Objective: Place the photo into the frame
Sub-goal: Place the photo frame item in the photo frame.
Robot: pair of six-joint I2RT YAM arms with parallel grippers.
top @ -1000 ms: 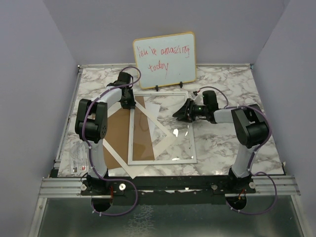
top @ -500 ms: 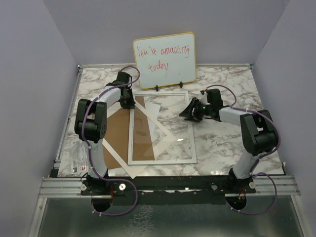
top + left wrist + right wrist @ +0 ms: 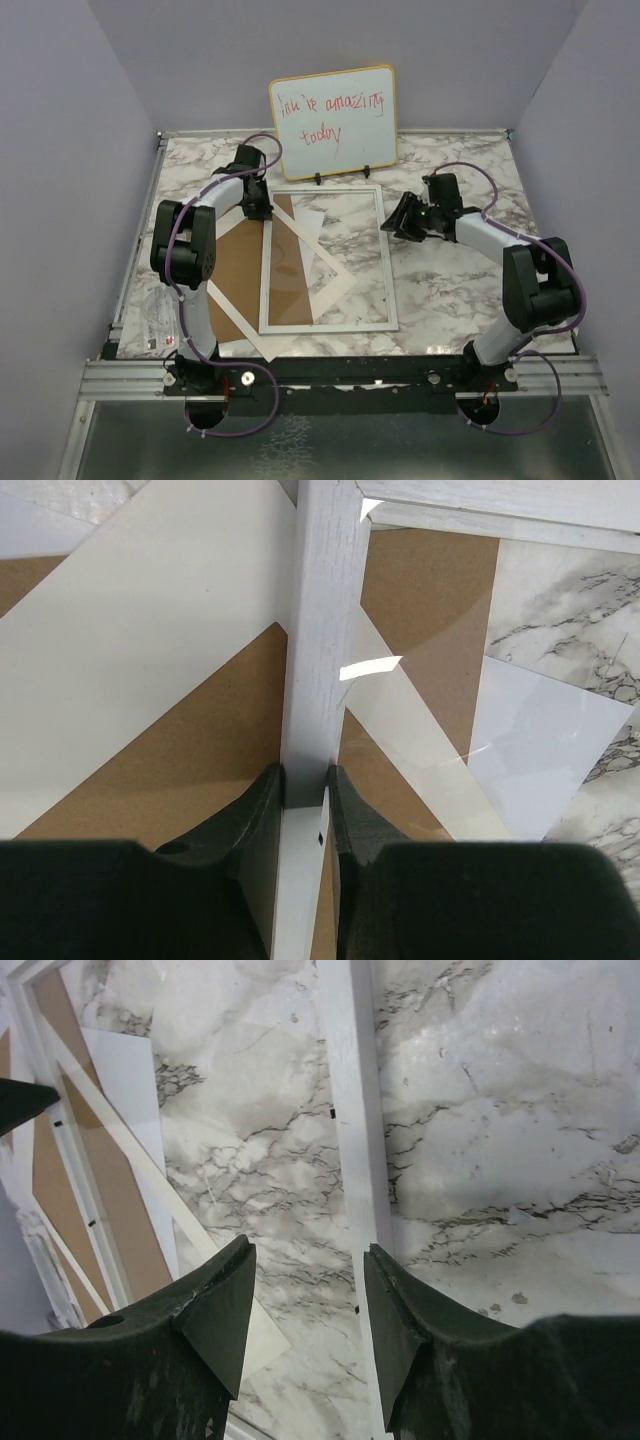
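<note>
The frame (image 3: 330, 326), a thin white rim round a clear pane, lies flat on the marble table. My left gripper (image 3: 258, 206) is shut on its left rim near the far corner; in the left wrist view the black fingers (image 3: 262, 798) squeeze the white rim (image 3: 325, 630) from both sides. The photo (image 3: 306, 222) lies white side up beneath the pane near the far edge, and shows as a white sheet (image 3: 545, 740) in the left wrist view and at the left (image 3: 125, 1070) of the right wrist view. My right gripper (image 3: 398, 221) hangs open over the right rim (image 3: 350, 1130), holding nothing.
A white mat (image 3: 325, 268) and a brown backing board (image 3: 235, 265) lie askew under the frame's left half. A whiteboard (image 3: 333, 108) with red writing stands at the back. A clear plastic bag (image 3: 160, 320) lies at the near left edge.
My right gripper has moved right, from above the pane to over the frame's right rim, staying open. The left gripper has kept its hold on the left rim.
</note>
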